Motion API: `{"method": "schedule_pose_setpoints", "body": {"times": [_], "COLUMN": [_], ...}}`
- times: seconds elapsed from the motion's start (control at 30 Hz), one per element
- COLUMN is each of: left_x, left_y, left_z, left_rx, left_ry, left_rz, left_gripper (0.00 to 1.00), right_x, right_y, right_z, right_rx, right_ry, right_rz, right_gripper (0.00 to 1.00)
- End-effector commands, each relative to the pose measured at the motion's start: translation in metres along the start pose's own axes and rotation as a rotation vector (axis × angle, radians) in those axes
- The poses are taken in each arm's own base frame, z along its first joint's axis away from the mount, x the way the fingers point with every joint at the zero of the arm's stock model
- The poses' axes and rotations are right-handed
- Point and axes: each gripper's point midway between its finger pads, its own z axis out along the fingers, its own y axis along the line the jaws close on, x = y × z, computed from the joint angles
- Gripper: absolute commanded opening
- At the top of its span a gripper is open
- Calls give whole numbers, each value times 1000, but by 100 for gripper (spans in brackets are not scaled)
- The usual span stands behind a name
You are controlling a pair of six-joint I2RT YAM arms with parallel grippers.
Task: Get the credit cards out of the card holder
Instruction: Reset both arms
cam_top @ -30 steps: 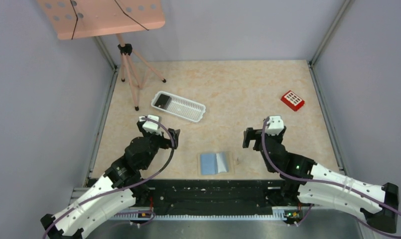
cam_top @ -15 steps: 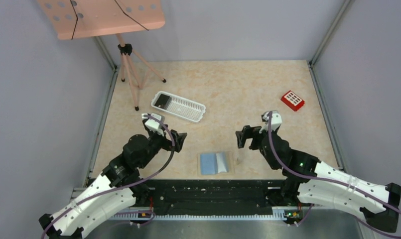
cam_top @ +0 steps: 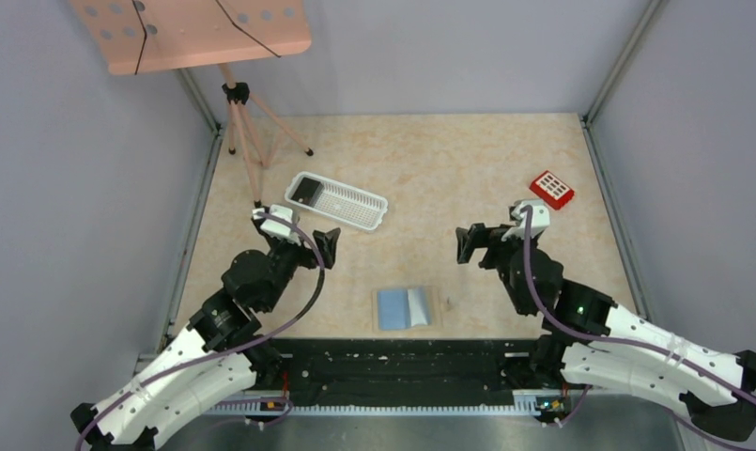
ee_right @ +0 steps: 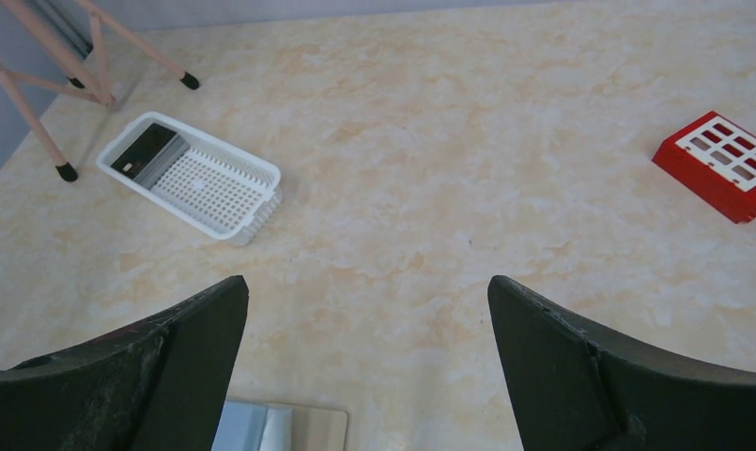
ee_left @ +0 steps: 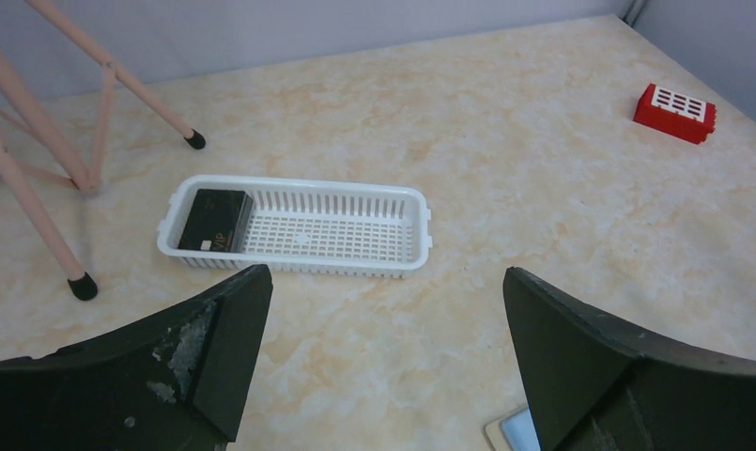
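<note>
The card holder lies open and flat near the table's front edge, its left half blue and its right half pale grey, with a beige strip along its right side. Only a corner of it shows in the left wrist view and its top edge in the right wrist view. My left gripper is open and empty, to the left of and beyond the holder. My right gripper is open and empty, to the right of and beyond it. A black card lies in the white basket.
The white slotted basket holds the black card at its left end. A red box with white squares sits at the right. A pink music stand's tripod legs stand at the far left.
Both grippers first leaned in towards the card holder, then drew back and a little farther up the table. The card holder has not moved.
</note>
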Motion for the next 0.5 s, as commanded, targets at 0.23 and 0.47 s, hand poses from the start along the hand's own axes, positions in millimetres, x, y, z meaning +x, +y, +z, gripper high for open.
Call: {"method": "schedule_pose_setpoints", "body": {"times": [0.23,0.47], "left_x": [-16,-20], "left_y": [-1,-24], "left_z": [22,16], "left_rx": [-37,86], "left_ry": [-34,-36], "left_rz": [55,-19], "left_gripper": [99,99], "right_x": [-6,-27], "right_y": [-23,-17], "right_z": [15,2], "right_rx": [57,32], "right_ry": [-64,-53], "right_rz": [-25,100], "right_gripper": [99,99]}}
